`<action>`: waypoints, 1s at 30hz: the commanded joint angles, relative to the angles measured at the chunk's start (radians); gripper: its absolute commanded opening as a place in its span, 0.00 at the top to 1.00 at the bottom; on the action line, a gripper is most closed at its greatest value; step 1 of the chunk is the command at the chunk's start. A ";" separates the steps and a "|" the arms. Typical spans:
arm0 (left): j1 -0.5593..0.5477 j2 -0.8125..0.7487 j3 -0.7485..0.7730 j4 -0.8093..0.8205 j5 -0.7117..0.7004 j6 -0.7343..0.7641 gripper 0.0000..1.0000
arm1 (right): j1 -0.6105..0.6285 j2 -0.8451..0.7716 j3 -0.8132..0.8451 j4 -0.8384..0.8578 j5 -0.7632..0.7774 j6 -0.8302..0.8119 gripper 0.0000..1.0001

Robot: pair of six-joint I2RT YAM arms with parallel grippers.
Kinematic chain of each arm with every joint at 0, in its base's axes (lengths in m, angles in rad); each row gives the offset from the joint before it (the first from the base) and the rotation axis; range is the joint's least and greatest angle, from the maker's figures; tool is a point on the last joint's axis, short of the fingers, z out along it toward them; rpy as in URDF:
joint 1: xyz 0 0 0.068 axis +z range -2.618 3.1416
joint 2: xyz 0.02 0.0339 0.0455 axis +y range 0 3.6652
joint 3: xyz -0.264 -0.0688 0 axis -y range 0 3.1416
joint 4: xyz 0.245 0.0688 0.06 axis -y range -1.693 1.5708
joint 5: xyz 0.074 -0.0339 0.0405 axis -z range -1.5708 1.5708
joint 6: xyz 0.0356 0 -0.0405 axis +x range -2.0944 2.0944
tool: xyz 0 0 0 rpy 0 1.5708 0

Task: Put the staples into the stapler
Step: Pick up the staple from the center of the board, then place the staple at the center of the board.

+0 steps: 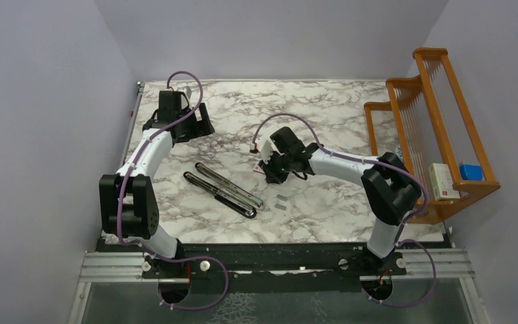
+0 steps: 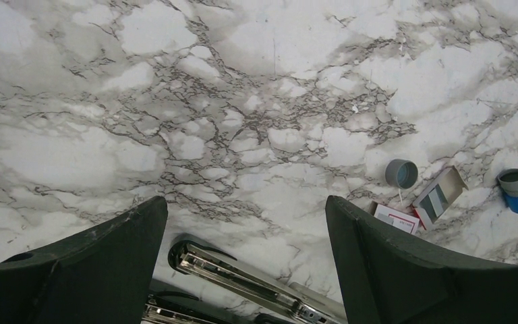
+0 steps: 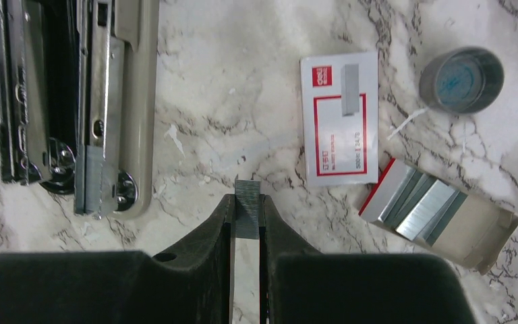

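Pinching one strip of staples (image 3: 247, 214) by its sides, the right jaws are closed on it, its end poking past the tips, likely so it can drop into the open stapler (image 3: 111, 101) lying on the desk (image 3: 222, 81) just to the left. The left jaws hang wide open and empty near the stapler.
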 commanded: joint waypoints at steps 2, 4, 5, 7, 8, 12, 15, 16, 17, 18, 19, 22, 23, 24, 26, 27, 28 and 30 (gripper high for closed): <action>0.003 -0.054 -0.003 -0.009 -0.081 0.002 0.09 | 0.020 0.052 0.065 0.055 -0.032 0.079 0.85; 0.006 -0.059 -0.003 -0.009 -0.096 -0.002 0.09 | 0.027 0.069 0.078 0.072 -0.023 0.111 0.85; 0.006 -0.064 -0.004 -0.010 -0.103 -0.003 0.09 | 0.033 0.075 0.082 0.087 -0.020 0.126 0.85; 0.008 -0.072 -0.007 -0.009 -0.113 -0.005 0.09 | 0.041 0.084 0.086 0.125 -0.016 0.153 0.85; 0.008 -0.075 -0.007 -0.009 -0.117 -0.004 0.09 | 0.046 0.091 0.091 0.144 -0.015 0.162 0.85; 0.011 -0.094 -0.019 -0.009 -0.159 0.006 0.09 | 0.072 0.129 0.121 0.211 0.046 0.184 0.85; 0.015 -0.112 -0.024 -0.010 -0.189 0.011 0.09 | 0.084 0.158 0.149 0.248 0.079 0.184 0.84; 0.016 -0.119 -0.025 -0.009 -0.191 0.012 0.09 | 0.085 0.170 0.155 0.263 0.083 0.183 0.84; 0.016 -0.122 -0.027 -0.009 -0.193 0.011 0.09 | 0.088 0.177 0.161 0.278 0.096 0.181 0.84; 0.016 -0.127 -0.027 -0.009 -0.195 0.009 0.09 | 0.089 0.185 0.164 0.291 0.109 0.181 0.84; 0.016 -0.130 -0.029 -0.008 -0.195 0.009 0.09 | 0.091 0.193 0.167 0.304 0.121 0.177 0.84; 0.017 -0.136 -0.035 -0.007 -0.195 0.010 0.09 | 0.096 0.217 0.176 0.321 0.159 0.157 0.84; 0.017 -0.138 -0.036 -0.007 -0.195 0.011 0.09 | 0.097 0.224 0.179 0.322 0.167 0.148 0.83; 0.016 -0.138 -0.039 -0.007 -0.194 0.012 0.09 | 0.099 0.230 0.180 0.322 0.173 0.144 0.83; 0.017 -0.139 -0.041 -0.006 -0.190 0.012 0.09 | 0.100 0.242 0.179 0.322 0.175 0.133 0.81; 0.017 -0.137 -0.041 -0.005 -0.188 0.012 0.09 | 0.101 0.248 0.179 0.320 0.174 0.129 0.81; 0.017 -0.137 -0.041 -0.006 -0.187 0.012 0.09 | 0.101 0.253 0.180 0.319 0.172 0.125 0.81; 0.017 -0.139 -0.041 -0.006 -0.186 0.011 0.09 | 0.104 0.261 0.175 0.317 0.167 0.120 0.81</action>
